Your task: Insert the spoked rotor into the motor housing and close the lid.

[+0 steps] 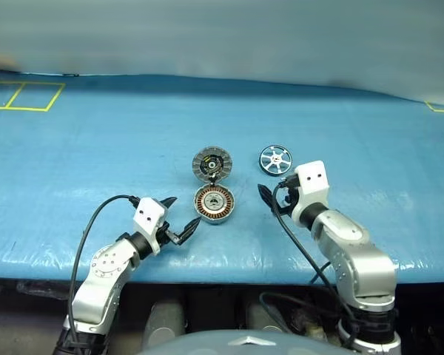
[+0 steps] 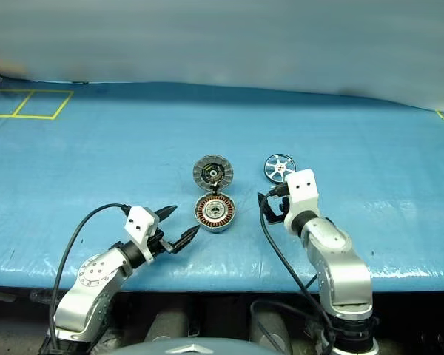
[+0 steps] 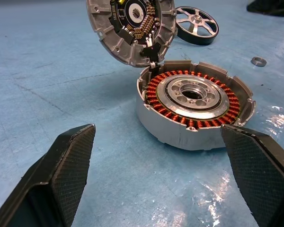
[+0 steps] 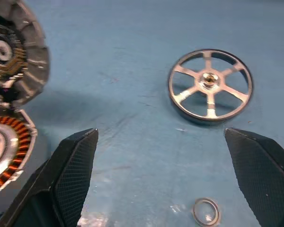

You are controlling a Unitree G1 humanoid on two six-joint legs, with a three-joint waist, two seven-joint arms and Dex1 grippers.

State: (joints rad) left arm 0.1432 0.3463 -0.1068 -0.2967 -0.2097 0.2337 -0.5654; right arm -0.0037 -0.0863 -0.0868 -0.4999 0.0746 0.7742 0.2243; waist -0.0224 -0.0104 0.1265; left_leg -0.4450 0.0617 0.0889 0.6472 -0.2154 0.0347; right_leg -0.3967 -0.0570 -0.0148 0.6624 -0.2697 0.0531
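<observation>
Both my grippers spread, empty. R gripper (image 4: pixel 161 177) faces shiny six-spoke silver rotor (image 4: pixel 209 85); next: grab it, seat in copper-wound grey housing (image 3: pixel 194 106), hinged lid (image 3: pixel 131 26) up.

Counted on blue table (image 1: pixel 96 133): one motor housing (image 1: pixel 213 204), copper windings ringed round silver centre. One lid (image 1: pixel 211 163), hinged at housing's edge, propped open, ribbed inner face showing. One spoked rotor (image 1: pixel 275 158), six spokes counted, lying apart from housing. One small metal ring (image 4: pixel 206 211), loose on table near rotor. Two grippers seen: left gripper (image 1: pixel 179 219) and right gripper (image 4: pixel 165 175), two black fingers apiece, four in all. Two yellow taped squares (image 1: pixel 24 96) marked side by side at table's far left corner.
</observation>
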